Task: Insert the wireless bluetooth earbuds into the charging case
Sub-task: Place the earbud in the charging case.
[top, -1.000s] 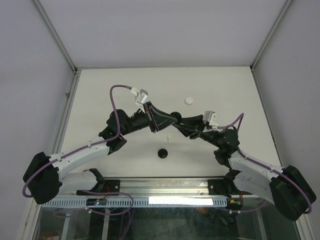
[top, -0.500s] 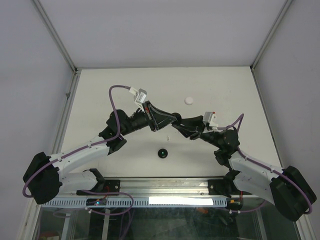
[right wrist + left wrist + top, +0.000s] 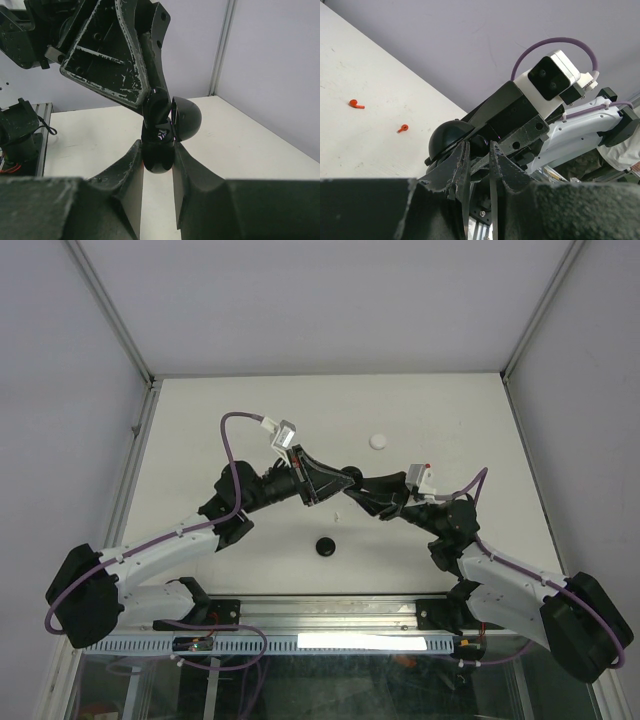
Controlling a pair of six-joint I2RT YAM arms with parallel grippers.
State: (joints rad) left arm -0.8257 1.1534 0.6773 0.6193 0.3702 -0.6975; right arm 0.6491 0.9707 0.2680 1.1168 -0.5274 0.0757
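My right gripper point(image 3: 158, 146) is shut on the round black charging case point(image 3: 159, 159), held above the table with its domed lid point(image 3: 187, 117) swung open. My left gripper point(image 3: 476, 146) comes in from the other side, its jaws pinched on a glossy black earbud point(image 3: 159, 112) that stands in the case's mouth. In the top view both grippers meet at mid-table point(image 3: 352, 478). Two red earbuds point(image 3: 356, 104) point(image 3: 403, 128) lie on the table beyond. A tiny white earbud point(image 3: 339, 515) lies just below the grippers.
A white round disc point(image 3: 377, 441) lies behind the grippers and a black round disc point(image 3: 325, 546) lies in front of them. Metal frame rails point(image 3: 140, 440) and walls border the white table point(image 3: 200, 420) on the left, right and back.
Hardly anything has changed; both grippers stay joined at the case, and the left fingertips have crept slightly toward it.
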